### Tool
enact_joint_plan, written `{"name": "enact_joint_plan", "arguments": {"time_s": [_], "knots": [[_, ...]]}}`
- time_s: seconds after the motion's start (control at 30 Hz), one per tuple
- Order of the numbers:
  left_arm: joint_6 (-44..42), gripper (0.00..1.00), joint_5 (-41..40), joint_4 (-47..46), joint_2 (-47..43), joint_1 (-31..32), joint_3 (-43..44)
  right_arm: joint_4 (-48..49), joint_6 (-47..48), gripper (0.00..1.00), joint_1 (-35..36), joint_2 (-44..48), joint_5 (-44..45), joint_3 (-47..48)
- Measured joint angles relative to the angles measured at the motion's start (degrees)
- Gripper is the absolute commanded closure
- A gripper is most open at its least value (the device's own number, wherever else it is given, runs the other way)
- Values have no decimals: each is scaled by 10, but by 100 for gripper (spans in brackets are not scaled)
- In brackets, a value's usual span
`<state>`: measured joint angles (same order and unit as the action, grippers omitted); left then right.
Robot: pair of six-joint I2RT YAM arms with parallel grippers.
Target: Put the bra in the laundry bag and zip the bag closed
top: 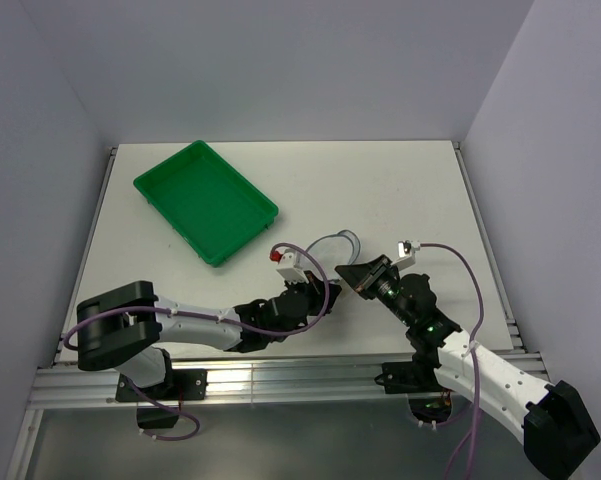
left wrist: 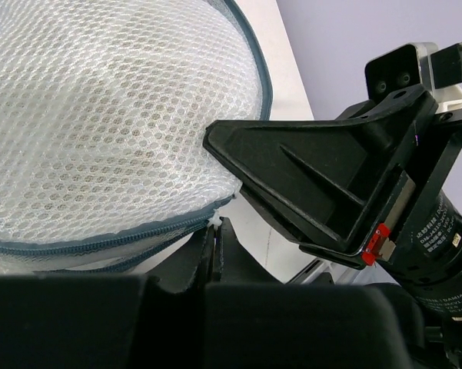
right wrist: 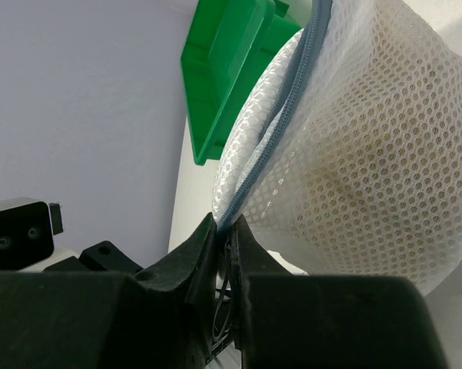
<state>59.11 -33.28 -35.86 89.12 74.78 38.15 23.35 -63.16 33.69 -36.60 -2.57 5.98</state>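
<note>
Round white mesh laundry bag [right wrist: 353,154] with dark zipper rim, pinched at the right gripper [right wrist: 229,227] tips.
The left gripper [left wrist: 215,234] is clenched at the zipper's end, hold unclear; mustard-yellow fabric bra [right wrist: 346,181] only dimly visible inside mesh.

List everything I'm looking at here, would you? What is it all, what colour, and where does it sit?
tray: one, green, far left of the table.
laundry bag: one, white mesh with a grey-blue zipper rim, near middle, between the two claws.
bra: one, yellowish, dimly seen through the mesh, inside the bag.
table: one, white, under everything.
cables: two, purple, one along each arm.
arms: two, white and black, bolted at the near edge.
left claw: one, black, shut on the bag's zipper rim.
right claw: one, black, pinching the zipper rim.
</note>
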Motion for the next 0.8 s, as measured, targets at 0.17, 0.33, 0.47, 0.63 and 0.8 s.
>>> {"name": "enact_joint_plan", "arguments": {"time_s": [0.17,0.33,0.47,0.63,0.8], "knots": [[0,100,3,-8,-2,2,-10,-6,2,100,-1,3,0,0],[5,100,11,-16,-52,4,-69,-14,14,100,-2,3,-27,0],[19,100,8,-8,-133,6,-143,-10,23,100,-26,-6,-76,0],[29,100,-6,35,-231,6,-198,-3,37,100,-58,-28,-144,11],[35,100,-20,88,-319,8,-219,3,54,100,-88,-45,-207,23]]}}
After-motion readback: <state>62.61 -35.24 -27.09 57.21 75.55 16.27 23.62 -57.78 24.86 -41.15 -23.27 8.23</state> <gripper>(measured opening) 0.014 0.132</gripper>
